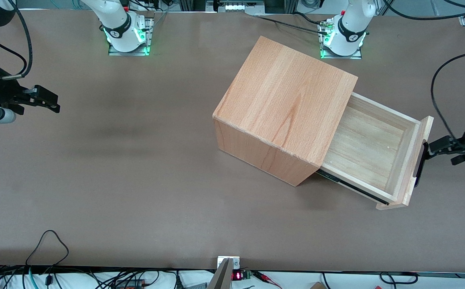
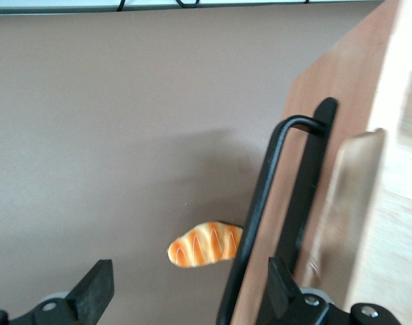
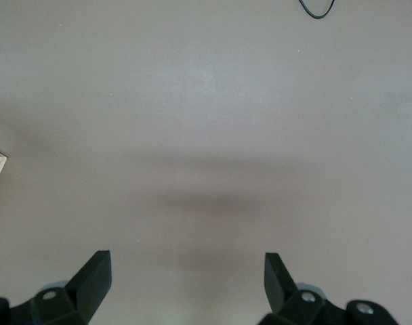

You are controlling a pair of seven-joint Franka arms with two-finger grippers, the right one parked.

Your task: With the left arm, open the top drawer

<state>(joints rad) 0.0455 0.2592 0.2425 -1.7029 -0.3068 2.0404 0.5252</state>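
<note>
The top drawer is pulled well out of the beech cabinet toward the working arm's end of the table, and its pale plank inside shows. Its thin black bar handle runs along the front panel. My left gripper is right at this handle, in front of the drawer. In the left wrist view the gripper is open, its fingers wide apart. The handle bar passes between them, close to one finger and not clamped.
A small orange striped bread toy lies on the brown table just in front of the drawer panel, below the handle. Both arm bases stand at the table's edge farthest from the front camera. Cables hang over the near edge.
</note>
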